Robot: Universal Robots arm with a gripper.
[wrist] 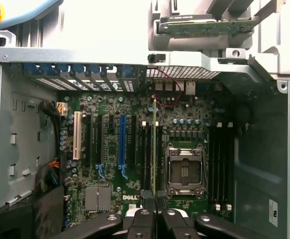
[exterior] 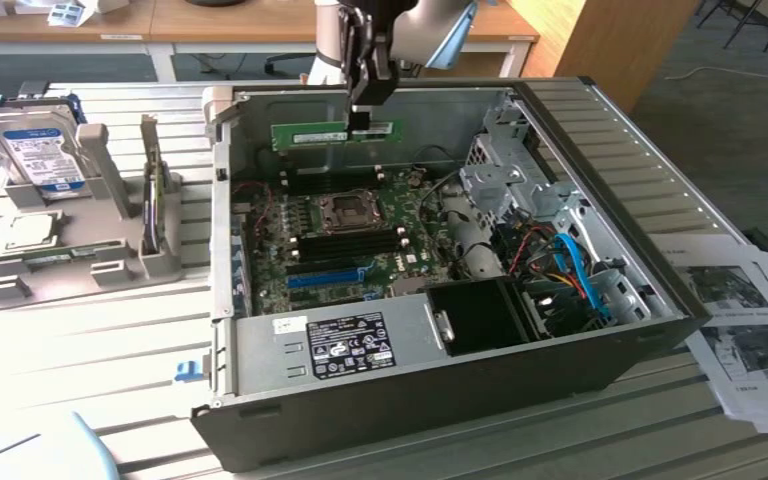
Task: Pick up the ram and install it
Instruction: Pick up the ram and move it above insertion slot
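The ram (exterior: 332,133) is a long green stick with a white sticker. It hangs level over the back part of the open computer case (exterior: 584,120), and my gripper (exterior: 369,118) is shut on it a little right of its middle in the exterior view. In the wrist view the ram (wrist: 154,144) shows edge-on as a thin green line between my fingertips (wrist: 145,199). It hangs above the black memory slots (wrist: 145,149) beside the CPU socket (wrist: 184,169), clear of the motherboard (wrist: 194,107).
On the exterior view's left, a grey stand (exterior: 104,190) holds a hard drive (exterior: 40,150) and a small green board (exterior: 57,258). Inside the case are a blue slot strip (exterior: 324,277), the power supply (exterior: 344,345) and cables (exterior: 571,270). Printed papers (exterior: 744,320) lie at the right.
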